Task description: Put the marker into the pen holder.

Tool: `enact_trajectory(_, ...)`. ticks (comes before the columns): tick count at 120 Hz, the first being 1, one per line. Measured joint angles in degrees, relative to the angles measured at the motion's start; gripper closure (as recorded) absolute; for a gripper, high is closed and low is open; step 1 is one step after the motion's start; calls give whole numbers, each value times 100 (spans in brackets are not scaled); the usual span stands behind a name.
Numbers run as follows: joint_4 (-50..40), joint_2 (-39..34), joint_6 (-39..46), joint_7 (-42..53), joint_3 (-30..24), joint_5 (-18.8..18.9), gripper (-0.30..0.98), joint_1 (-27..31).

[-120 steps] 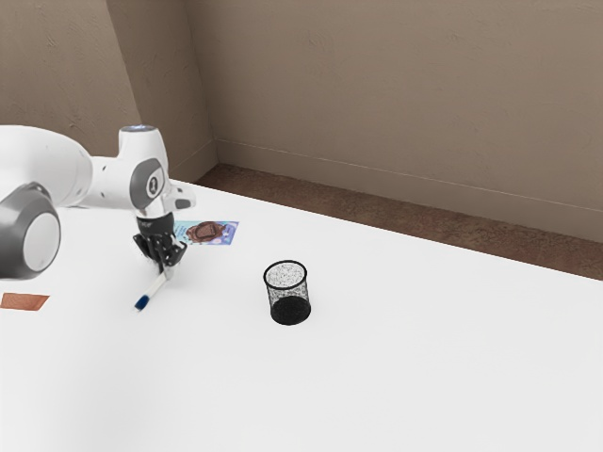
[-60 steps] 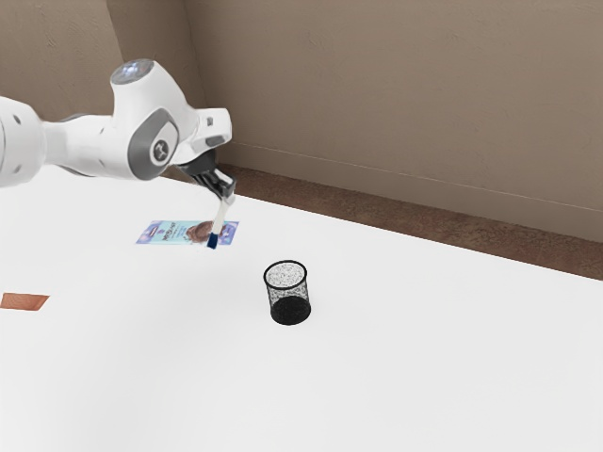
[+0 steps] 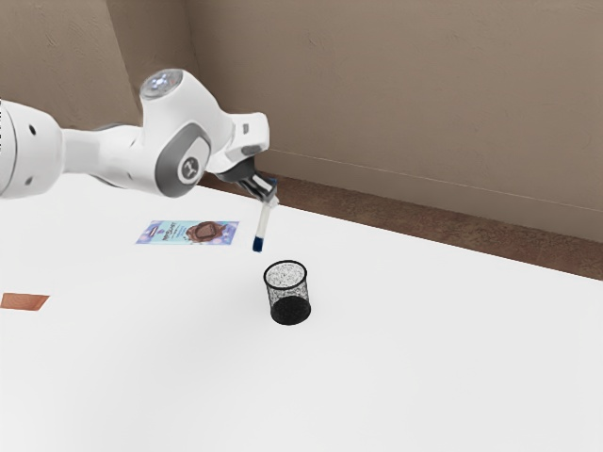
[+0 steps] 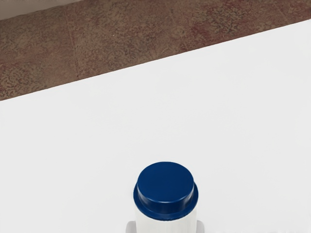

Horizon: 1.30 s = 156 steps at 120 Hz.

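White-and-blue marker (image 3: 263, 223), black pen holder (image 3: 290, 304).

This is an indoor room, its exact kind hard to tell; textured brown walls (image 3: 396, 85) meet at the exterior view's upper left; a baseboard (image 3: 424, 195) runs above a mottled reddish-brown floor (image 3: 424, 223); the white worktop (image 3: 424, 330) spans the lower frame; the robot arm (image 3: 104, 155) at left lends a robotics-lab look.

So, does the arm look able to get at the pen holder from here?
Probably yes: the pen holder stands upright, its mouth uncovered, and I see nothing between it and the marker hanging from my gripper.
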Motion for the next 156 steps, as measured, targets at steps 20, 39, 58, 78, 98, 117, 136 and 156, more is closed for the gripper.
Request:
enact_trajectory(20, -42, 107, 35, -16, -193, 27, 78, 12)
enact_trajectory(39, 32, 322, 51, -28, -297, 87, 78, 19)
enact_trajectory(58, 207, 530, 56, -35, -372, 127, 78, 9)
enact_trajectory(78, 286, 651, 59, -41, -403, 247, 77, 11)
enact_trajectory(98, 286, 764, 41, 10, -419, 211, 52, 16)
enact_trajectory(117, 321, 751, -91, 75, -392, 163, 25, 19)
enact_trajectory(136, 2012, 741, -2229, -15, 153, 167, 12, 30)
enact_trajectory(156, 2900, 62, -4299, -233, 1056, 203, 5, -195)
